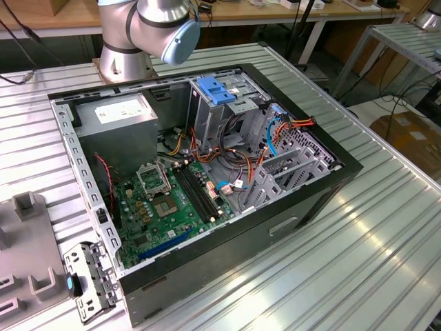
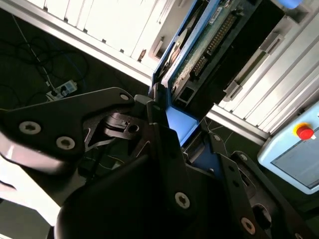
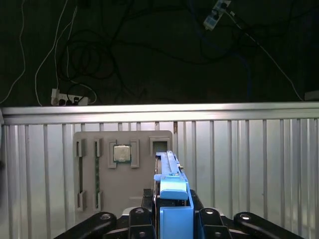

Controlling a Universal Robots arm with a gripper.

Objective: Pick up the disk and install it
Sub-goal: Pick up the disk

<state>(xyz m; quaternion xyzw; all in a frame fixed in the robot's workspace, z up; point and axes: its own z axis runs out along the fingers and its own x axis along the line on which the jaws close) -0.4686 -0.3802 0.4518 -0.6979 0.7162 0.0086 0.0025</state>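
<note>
In both wrist views the disk [image 3: 172, 186] is clamped edge-on between the black fingers [image 3: 207, 219] of my gripper [image 3: 174, 211], which is shut on it. Its bright blue carrier rail points away from the wrist. In the second wrist view the disk's [image 2: 202, 50] green circuit board and connectors face the camera, with the blue rail running beside them and the gripper [image 2: 182, 132] gripping its near end. The disk hangs in the air above the ribbed metal table [image 3: 249, 159]. The open computer case [image 1: 207, 172] lies on that table in the exterior view.
A grey fixture plate [image 3: 99, 169] holding a processor chip [image 3: 122, 153] lies on the table beyond the disk. Inside the case are a green motherboard [image 1: 165, 207], a drive cage [image 1: 227, 117] with a light-blue latch plate [image 1: 217, 89], and cables. The arm's base [image 1: 148, 34] stands behind the case.
</note>
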